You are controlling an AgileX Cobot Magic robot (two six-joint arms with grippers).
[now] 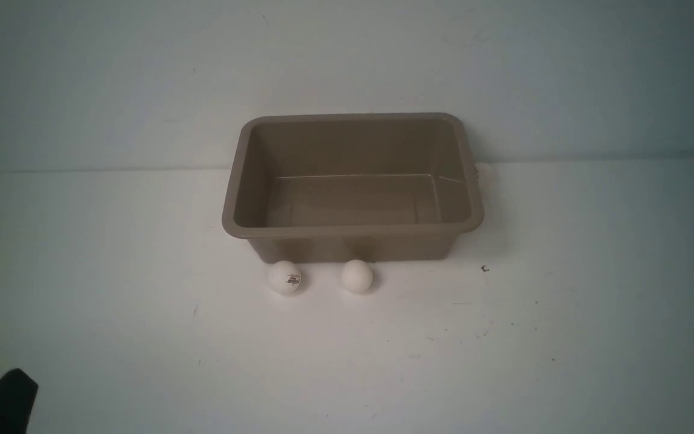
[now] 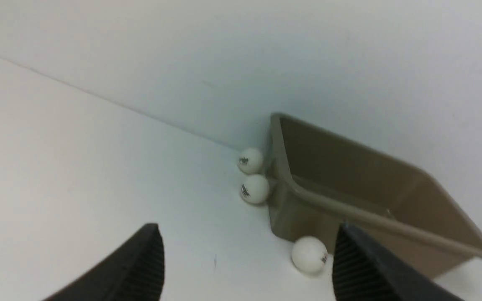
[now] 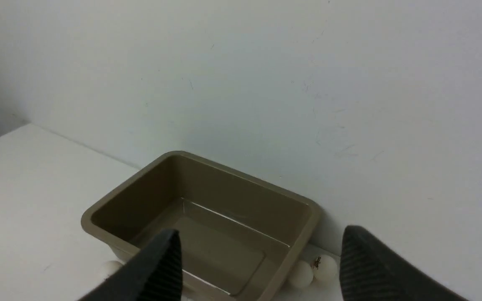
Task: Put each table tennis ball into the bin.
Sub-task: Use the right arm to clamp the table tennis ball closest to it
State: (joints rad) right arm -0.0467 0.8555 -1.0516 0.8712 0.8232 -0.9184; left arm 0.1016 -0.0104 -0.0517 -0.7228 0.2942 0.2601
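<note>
The left black gripper (image 2: pixel 249 246) is low at the near left, fingers wide apart, and the right black gripper (image 3: pixel 262 251) has its fingers apart too, while small round white plastic balls (image 1: pixel 356 276) sit beside the grey-brown plastic tub (image 1: pixel 353 231).

Beyond the left gripper's fingertips (image 2: pixel 247 251), a pale wall (image 2: pixel 119 54) meets a white tabletop (image 2: pixel 98 167) (scuffed in places) under dim, bluish light.
</note>
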